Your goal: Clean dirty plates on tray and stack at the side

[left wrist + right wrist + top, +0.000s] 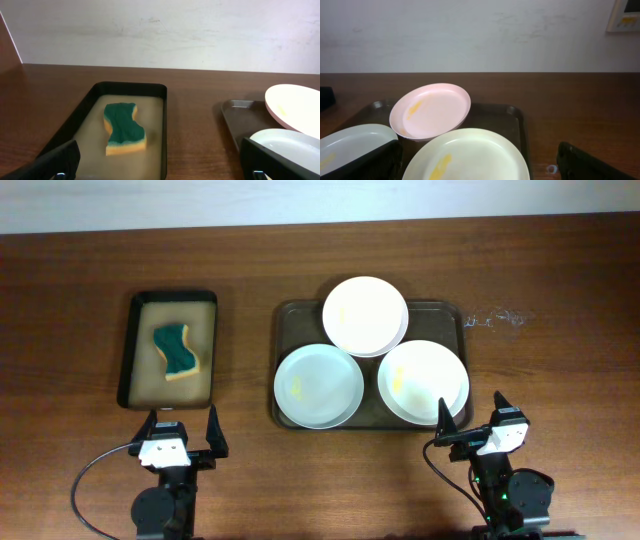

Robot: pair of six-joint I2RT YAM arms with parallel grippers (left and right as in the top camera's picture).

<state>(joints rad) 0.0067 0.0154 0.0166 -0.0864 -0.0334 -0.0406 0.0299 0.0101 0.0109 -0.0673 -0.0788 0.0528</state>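
While both arms wait at the near edge of the wooden worktop (80, 280), the left pincer (182, 430) and right pincer (471, 417) are spread wide, grasping nothing. Beyond the right one, the brown tray (288, 315) carries a near-left plate (318, 385) and a near-right plate (423, 380), both smeared yellow, with a third plate (365, 315) tilted behind them. Beyond the left one, a black tray (135, 350) holds a green-and-yellow sponge (175, 350).

The counter (80, 270) looks like dark wood with a fine grain and a soft shine. The plates (318, 386) are smooth and a little glossy. The tray (290, 330) under them seems matt plastic. The sponge (175, 351) has a rough green top on porous yellow foam.
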